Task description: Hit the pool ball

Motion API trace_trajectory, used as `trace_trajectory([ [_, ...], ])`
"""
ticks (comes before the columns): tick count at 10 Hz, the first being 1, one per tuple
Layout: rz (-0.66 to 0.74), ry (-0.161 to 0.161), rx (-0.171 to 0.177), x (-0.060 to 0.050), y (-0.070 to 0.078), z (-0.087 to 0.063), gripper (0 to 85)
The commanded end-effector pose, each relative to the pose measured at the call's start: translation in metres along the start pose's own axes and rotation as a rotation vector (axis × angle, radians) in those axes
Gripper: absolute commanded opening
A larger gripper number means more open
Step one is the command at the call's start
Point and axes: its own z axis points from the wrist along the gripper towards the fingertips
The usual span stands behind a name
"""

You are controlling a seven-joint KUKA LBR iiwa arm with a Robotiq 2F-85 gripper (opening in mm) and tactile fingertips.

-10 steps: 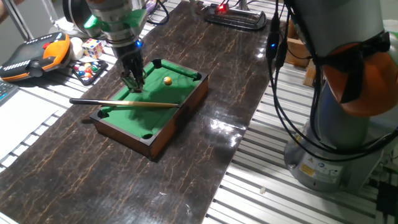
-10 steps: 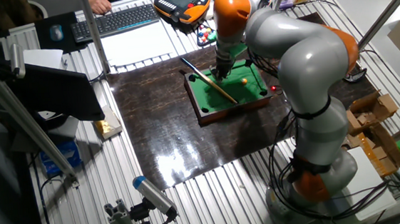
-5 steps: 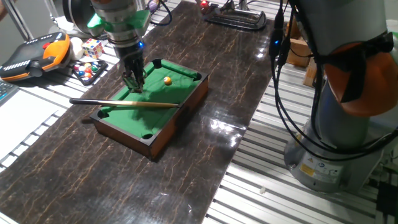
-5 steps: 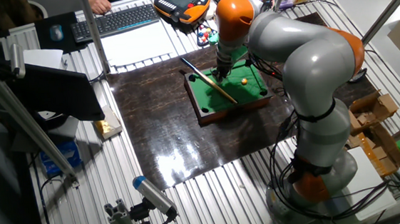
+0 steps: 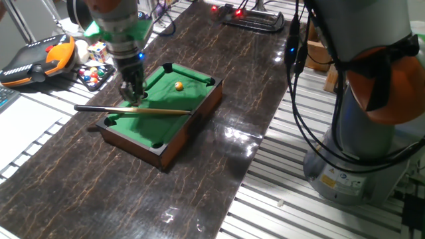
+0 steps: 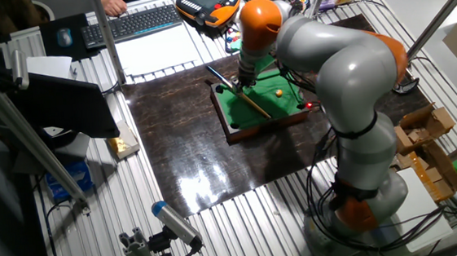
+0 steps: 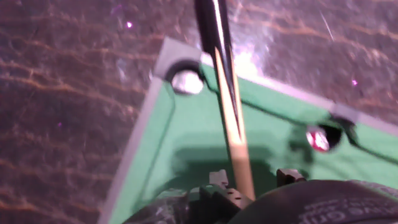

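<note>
We are seeing the claw [image 5: 132, 95] hanging just above the cue stick [image 5: 133, 110], which is lying across the mini pool table [image 5: 174, 136] on the dark desk [image 5: 219, 53]. We cannot tell how far it is opening. The pool ball [image 5: 178, 85] is sitting on the felt toward the far right corner.

The cue stick [image 5: 133, 110] lies slantwise across the mini pool table [image 5: 174, 143], resting on its rails and barring the near half of the felt. The gripper [image 5: 132, 95] hangs just above the stick (the hand view shows the stick running between the fingers). Beyond it, the felt around the pool ball [image 5: 178, 85] is open. The dark tabletop [image 5: 252, 79] to the right lies bare.
</note>
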Motion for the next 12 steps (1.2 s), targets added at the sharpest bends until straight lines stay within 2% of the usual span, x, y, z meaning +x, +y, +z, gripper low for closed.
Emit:
trace_trajectory([
  [1, -0.019, 0.003, 0.010, -0.005, 0.001, 0.005, 47.0],
  [4, -0.051, 0.010, 0.001, -0.015, -0.001, 0.018, 46.7],
  [8, -0.071, 0.011, 0.012, -0.019, 0.008, 0.029, 46.3],
  [12, -0.089, 0.004, 0.011, -0.023, 0.004, 0.039, 44.0],
])
